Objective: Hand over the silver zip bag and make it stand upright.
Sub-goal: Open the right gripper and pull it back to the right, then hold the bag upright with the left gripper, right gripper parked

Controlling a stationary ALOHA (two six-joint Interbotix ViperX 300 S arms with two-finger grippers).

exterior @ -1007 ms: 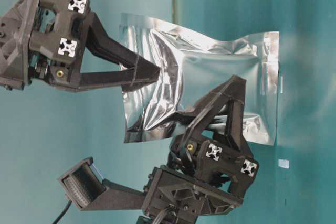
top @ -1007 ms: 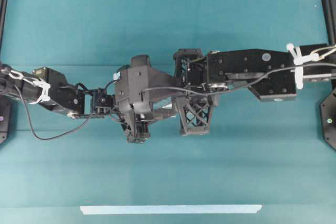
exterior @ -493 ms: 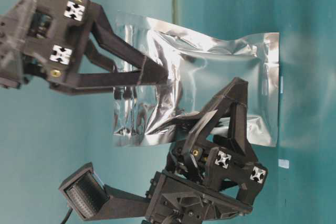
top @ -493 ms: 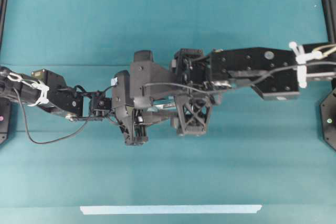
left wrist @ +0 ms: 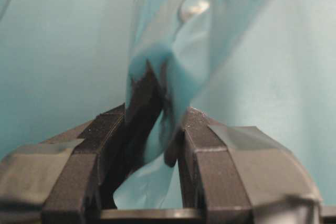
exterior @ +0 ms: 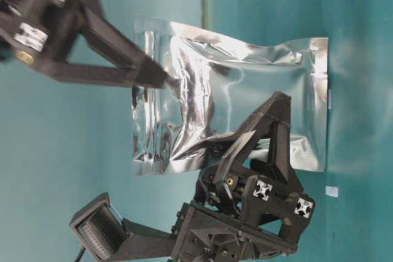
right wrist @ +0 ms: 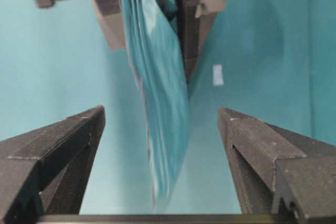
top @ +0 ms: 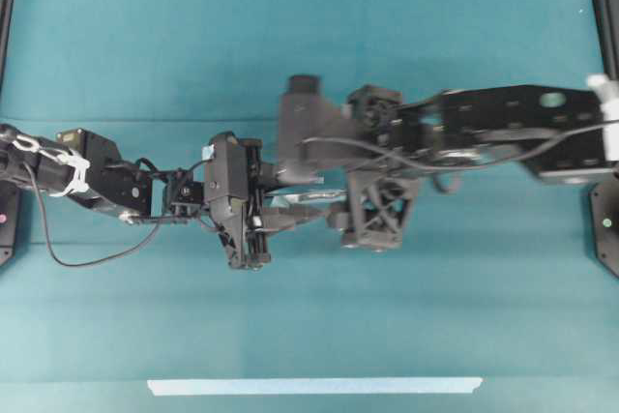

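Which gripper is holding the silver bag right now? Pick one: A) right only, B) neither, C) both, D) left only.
D. The left gripper is pinched on an edge of the silver bag, while the right gripper stands wide open with the bag hanging free between its fingers, touching neither.

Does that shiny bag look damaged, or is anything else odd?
Nothing stands out. The silver zip bag is crinkled, not visibly torn, pinched in the left gripper; the right gripper is open around it.
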